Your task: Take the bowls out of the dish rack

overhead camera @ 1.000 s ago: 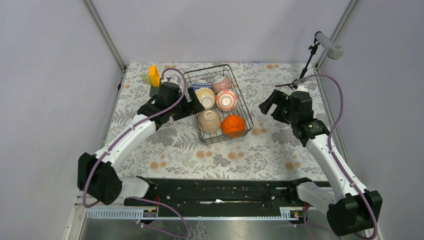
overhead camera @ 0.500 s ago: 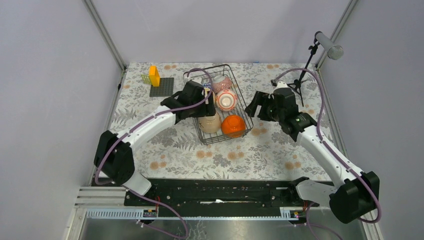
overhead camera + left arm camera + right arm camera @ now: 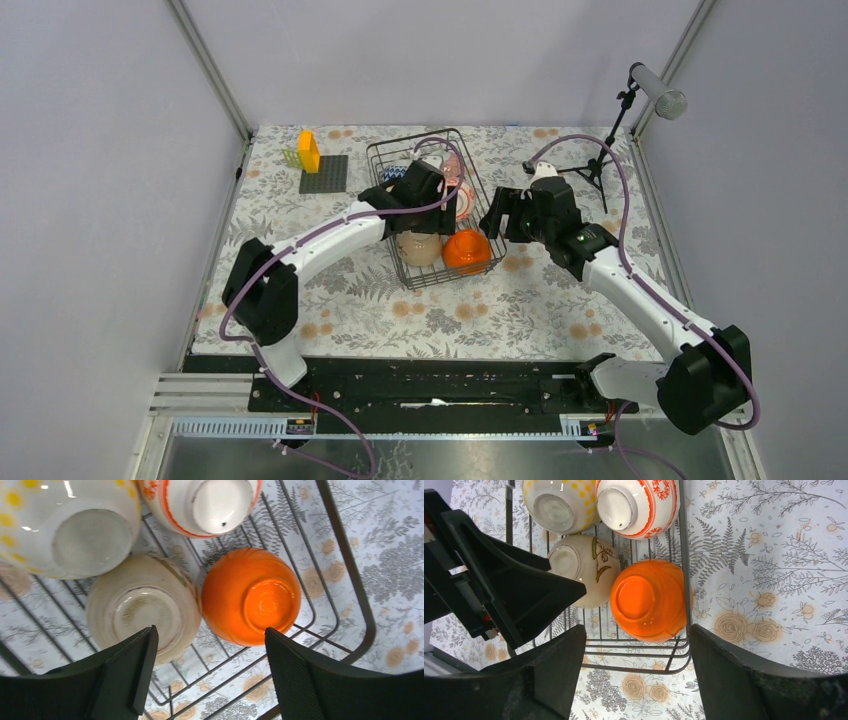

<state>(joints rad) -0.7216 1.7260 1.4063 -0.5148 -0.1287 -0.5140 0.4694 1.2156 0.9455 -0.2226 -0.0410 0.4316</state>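
The black wire dish rack point(image 3: 440, 281) stands at the table's back centre with upside-down bowls in it. The orange bowl point(image 3: 466, 250) and the beige bowl point(image 3: 419, 248) sit at its near end. My left gripper point(image 3: 428, 205) hovers open over the middle of the rack, hiding most of the cream and red-banded bowls from above. The left wrist view shows the orange bowl point(image 3: 250, 602), beige bowl point(image 3: 142, 610), cream bowl point(image 3: 70, 525) and red-banded bowl point(image 3: 205, 502) below the open left gripper point(image 3: 210, 675). My right gripper point(image 3: 497, 213) is open and empty above the rack's right rim point(image 3: 683, 555), near the orange bowl point(image 3: 649, 600).
A flat black mat point(image 3: 325, 174) with a yellow-orange object point(image 3: 308, 152) lies at the back left. A microphone stand point(image 3: 598, 165) is at the back right. A pink bowl point(image 3: 452, 165) and a blue-white bowl point(image 3: 393, 172) show at the rack's far end.
My left gripper has moved right, from the rack's left side to over its middle. My right gripper has moved left to the rack's right rim. The bowls have not moved.
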